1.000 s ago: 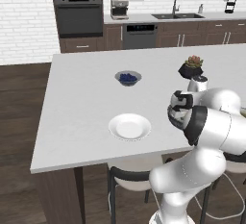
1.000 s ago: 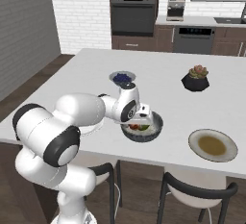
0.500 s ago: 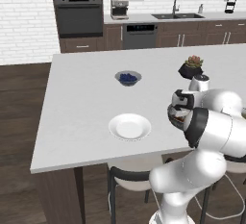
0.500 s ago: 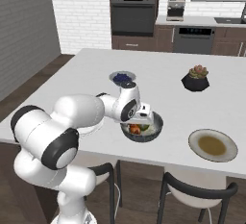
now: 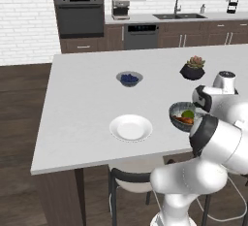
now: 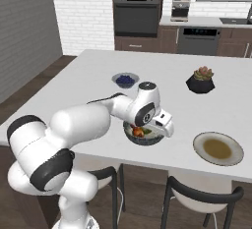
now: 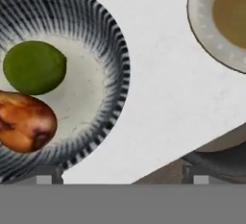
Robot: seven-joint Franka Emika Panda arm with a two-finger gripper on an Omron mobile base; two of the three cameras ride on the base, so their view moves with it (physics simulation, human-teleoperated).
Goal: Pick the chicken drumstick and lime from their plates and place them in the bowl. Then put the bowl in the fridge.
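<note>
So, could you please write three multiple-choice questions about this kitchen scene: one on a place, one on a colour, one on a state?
1. Where is the lime?
A. in the bowl
B. on the white plate
C. beside the plant pot

2. What colour is the middle of the plate with the pale rim?
A. blue
B. tan-brown
C. black

3. What lies on the white plate?
A. the drumstick
B. blueberries
C. nothing

Answers:
1. A, the hand view shows the lime inside the bowl, next to the drumstick.
2. B, the right base view shows its tan-brown middle.
3. C, the left base view shows it bare.
</note>
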